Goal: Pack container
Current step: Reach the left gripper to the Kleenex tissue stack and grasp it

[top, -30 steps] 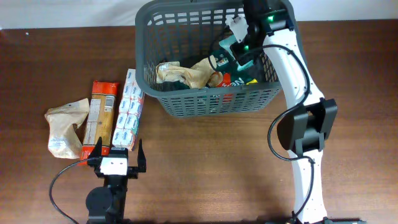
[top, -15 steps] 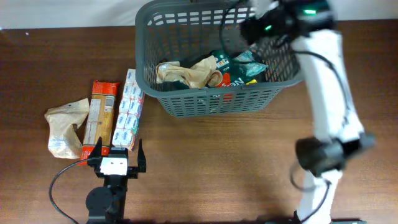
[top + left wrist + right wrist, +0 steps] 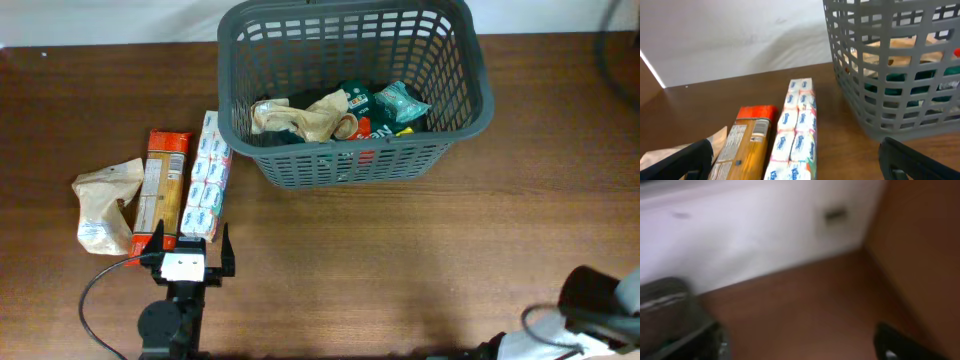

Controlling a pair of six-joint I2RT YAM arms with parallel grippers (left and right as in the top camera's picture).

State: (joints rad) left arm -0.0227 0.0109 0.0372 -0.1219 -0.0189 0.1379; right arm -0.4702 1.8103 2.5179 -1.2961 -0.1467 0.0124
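Basket [image 3: 455, 120]: packets [image 3: 400, 100] inside, count unclear. Left of it: 1 paper bag [image 3: 100, 205], 1 orange box [image 3: 160, 185], 1 tissue pack [image 3: 205, 185]. Left gripper [image 3: 190, 243] and right gripper [image 3: 800, 345] both spread wide, empty.

Overhead cam: straight down on table [image 3: 400, 260], high. Left wrist cam: low, close, facing basket [image 3: 865, 75] side — shared w/ overhead. Right wrist: blurred, faces wall [image 3: 740, 230].

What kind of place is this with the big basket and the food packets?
Probably a robot lab bench, not a real shop: the grey basket sits on a brown wooden table by a plain white wall, and the left arm stands at the table's edge.
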